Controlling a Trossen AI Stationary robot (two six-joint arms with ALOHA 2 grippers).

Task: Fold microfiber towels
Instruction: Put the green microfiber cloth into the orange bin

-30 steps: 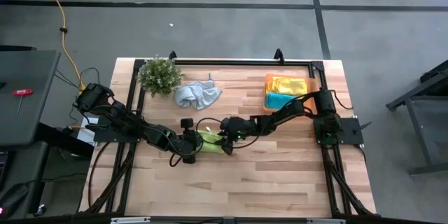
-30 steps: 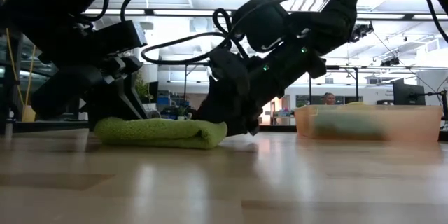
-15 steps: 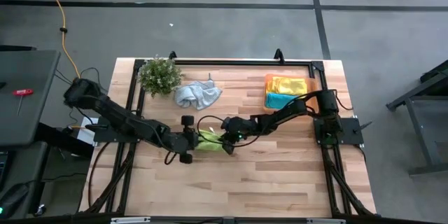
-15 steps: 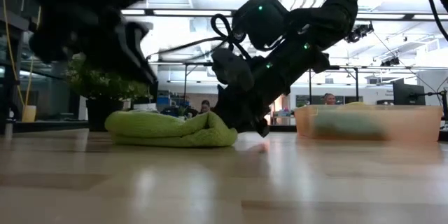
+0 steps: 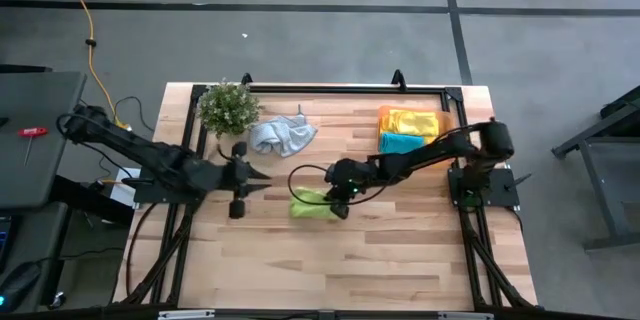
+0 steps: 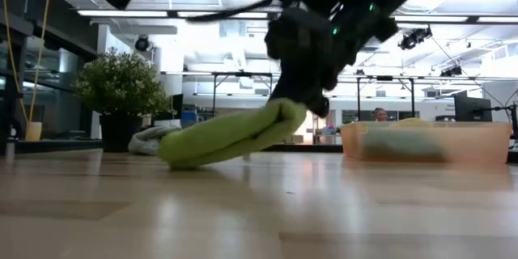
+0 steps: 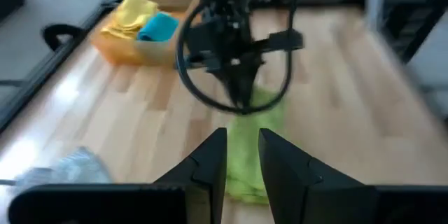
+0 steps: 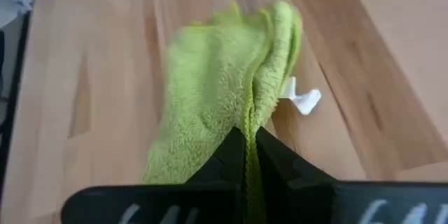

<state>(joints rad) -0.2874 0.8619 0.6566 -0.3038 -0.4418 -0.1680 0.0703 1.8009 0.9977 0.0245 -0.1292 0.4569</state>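
We see the wooden tabletop (image 5: 400, 250) filling the middle of the high view, with the two dark arms reaching in from its left and right edges. At the upper right of the tabletop sits the orange tray (image 5: 384, 113), holding a yellow towel (image 5: 410, 121) and below it a teal towel (image 5: 400, 143). At the upper left stands the leafy plant (image 5: 228, 107), and just right of it lies the crumpled grey-blue towel (image 5: 281, 136).

Near the centre of the frame we find the lime green towel (image 5: 313, 205), folded into a thick bundle. In the low view its right end is lifted off the wood while its left end rests on it. The right gripper (image 5: 341, 197) has its fingers closed tight on that raised end; the right wrist view shows the cloth pinched between them, a small white tag (image 8: 304, 99) sticking out beside the fold.

The left gripper (image 5: 258, 178) hangs left of the green towel, apart from it, its fingers (image 7: 210, 159) slightly parted and holding nothing.
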